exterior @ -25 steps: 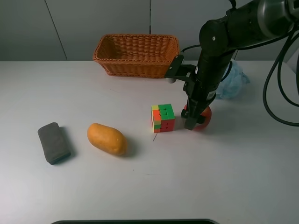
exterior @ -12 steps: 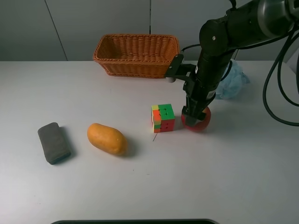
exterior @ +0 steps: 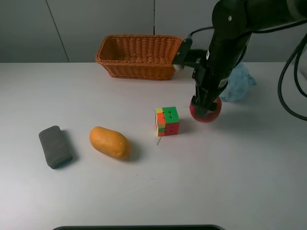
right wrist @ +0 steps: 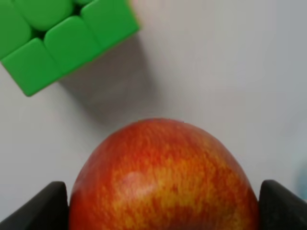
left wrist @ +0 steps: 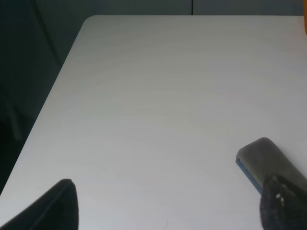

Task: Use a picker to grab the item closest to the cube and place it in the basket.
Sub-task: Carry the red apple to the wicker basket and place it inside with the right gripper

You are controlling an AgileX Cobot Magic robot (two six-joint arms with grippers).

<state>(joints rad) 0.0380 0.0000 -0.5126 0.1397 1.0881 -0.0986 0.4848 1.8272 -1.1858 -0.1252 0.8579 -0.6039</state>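
Note:
A red apple sits in my right gripper, just right of the multicoloured cube and raised a little off the white table. In the right wrist view the apple fills the space between the two fingertips, with the cube's green face beyond it. The woven basket stands at the back of the table and holds nothing. My left gripper is open and empty above the table's left part; it does not show in the high view.
An orange oval fruit lies left of the cube. A grey block lies further left and also shows in the left wrist view. A crumpled blue cloth lies behind the right arm.
My right gripper has closed on the apple and risen with it, moving slightly back toward the basket. The cube and the other objects have not moved.

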